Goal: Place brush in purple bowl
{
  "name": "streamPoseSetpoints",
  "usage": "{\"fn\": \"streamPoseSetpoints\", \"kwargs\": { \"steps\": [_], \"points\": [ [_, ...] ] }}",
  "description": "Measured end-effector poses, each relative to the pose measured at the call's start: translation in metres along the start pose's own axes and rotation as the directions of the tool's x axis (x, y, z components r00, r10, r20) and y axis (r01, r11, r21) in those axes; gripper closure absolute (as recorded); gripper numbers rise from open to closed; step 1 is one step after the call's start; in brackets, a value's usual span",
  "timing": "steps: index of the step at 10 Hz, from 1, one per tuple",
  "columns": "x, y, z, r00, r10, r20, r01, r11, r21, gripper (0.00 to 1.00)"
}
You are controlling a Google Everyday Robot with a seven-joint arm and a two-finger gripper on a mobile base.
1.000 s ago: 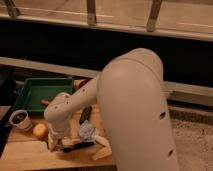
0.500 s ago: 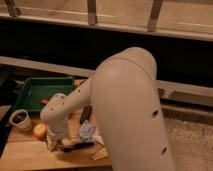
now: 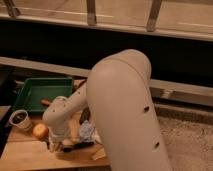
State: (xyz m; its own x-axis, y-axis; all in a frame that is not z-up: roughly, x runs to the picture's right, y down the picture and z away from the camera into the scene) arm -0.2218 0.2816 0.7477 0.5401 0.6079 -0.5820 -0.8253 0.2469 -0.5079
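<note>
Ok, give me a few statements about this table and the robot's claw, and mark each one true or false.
1. The green tray sits at the back left of the table. True.
2. The claw is raised high above the table. False: it is down low over the table's front, just right of the orange round thing.
3. The brush already lies in a bowl. False: the slim dark shape that appears to be the brush lies on the wood, right of the claw.
4. A small cup with a dark inside stands left of the orange round thing. True.
</note>
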Motion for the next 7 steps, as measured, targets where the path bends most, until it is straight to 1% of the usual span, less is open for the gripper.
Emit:
{"fn": "streamPoseSetpoints", "kwargs": {
  "steps": [1,2,4,5,6,7],
  "points": [
    [-0.0004,-0.0008,0.0041,1.0,0.002,-0.002,-0.002,1.0,-0.003,0.36],
    [-0.0015,0.0005,0.0063,1.0,0.003,0.003,-0.003,1.0,-0.003,0.42],
    [-0.0034,0.005,0.0087,1.0,-0.003,0.015,0.003,1.0,0.001,0.59],
    [-0.0049,0.0061,0.0099,1.0,-0.006,0.021,0.006,1.0,0.004,0.71],
    [-0.0056,0.0067,0.0114,1.0,-0.008,0.021,0.008,1.0,0.006,0.81],
    [-0.0062,0.0079,0.0124,1.0,-0.011,0.021,0.011,1.0,0.007,0.88]
  ]
}}
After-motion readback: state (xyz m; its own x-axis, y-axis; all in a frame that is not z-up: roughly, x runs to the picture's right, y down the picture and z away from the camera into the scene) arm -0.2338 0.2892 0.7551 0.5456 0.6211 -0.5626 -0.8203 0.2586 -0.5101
